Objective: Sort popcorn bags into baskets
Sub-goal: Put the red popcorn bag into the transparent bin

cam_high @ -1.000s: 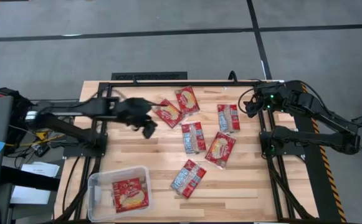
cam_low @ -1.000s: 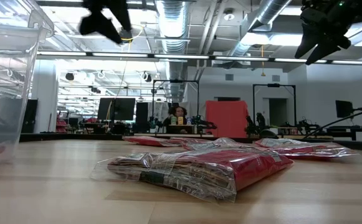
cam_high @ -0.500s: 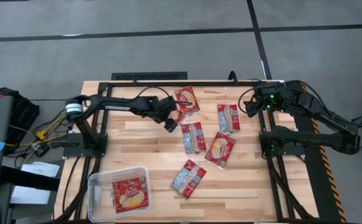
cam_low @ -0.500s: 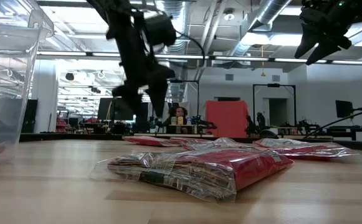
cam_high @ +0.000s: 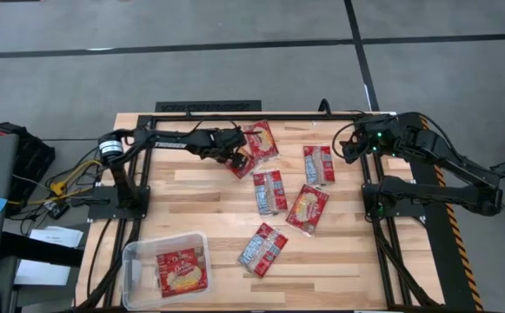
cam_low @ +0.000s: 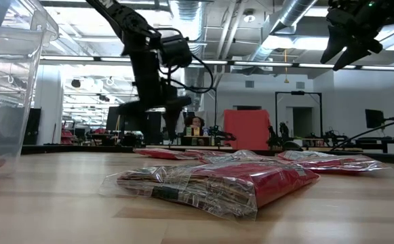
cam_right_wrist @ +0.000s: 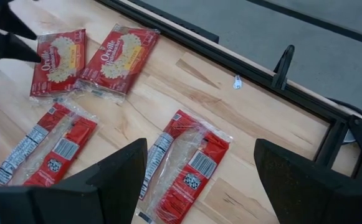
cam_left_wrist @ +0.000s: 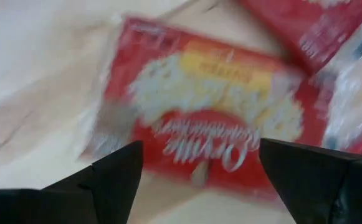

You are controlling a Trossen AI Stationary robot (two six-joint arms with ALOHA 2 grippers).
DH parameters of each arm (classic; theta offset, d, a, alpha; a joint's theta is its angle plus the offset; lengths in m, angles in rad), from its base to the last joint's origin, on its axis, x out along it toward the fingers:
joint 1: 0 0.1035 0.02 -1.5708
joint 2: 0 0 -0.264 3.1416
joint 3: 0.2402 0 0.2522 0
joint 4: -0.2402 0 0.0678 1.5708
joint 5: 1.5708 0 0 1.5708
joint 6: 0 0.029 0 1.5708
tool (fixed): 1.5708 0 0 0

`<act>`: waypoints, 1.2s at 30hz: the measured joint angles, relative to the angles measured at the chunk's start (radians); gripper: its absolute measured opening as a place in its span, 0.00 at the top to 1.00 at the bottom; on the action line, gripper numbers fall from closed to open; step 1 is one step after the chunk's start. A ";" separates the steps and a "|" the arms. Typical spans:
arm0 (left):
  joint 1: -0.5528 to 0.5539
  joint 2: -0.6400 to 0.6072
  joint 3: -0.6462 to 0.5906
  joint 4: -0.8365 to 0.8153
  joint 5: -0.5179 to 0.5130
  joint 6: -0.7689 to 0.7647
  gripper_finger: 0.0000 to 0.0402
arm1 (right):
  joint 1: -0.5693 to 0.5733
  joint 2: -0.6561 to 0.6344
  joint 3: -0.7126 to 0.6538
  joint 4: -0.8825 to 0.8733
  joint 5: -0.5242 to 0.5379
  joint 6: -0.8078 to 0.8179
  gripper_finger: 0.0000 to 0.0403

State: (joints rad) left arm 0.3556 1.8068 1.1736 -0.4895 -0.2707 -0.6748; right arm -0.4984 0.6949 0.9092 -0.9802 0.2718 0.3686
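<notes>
Left gripper is hovering spread over the flat red popcorn bag at the table's far side. You're risking snagging the overlapping red neighbour bag. Clear plastic tub is sitting well apart, near corner; right gripper is waiting spread.

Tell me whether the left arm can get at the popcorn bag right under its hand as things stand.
Probably yes. The left hand hangs open right above the popcorn bag, which lies flat on the table, face up, only one corner of it covered. A neighbouring bag lies close alongside, which might crowd one finger.
</notes>
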 joint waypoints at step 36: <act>0.113 0.150 0.003 0.055 0.095 -0.048 0.24 | 0.000 0.058 0.000 0.000 -0.005 -0.029 0.21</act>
State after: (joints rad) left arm 0.4690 1.9564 1.1770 -0.4347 -0.1755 -0.7224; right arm -0.4980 0.7527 0.9092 -0.9802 0.2663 0.3397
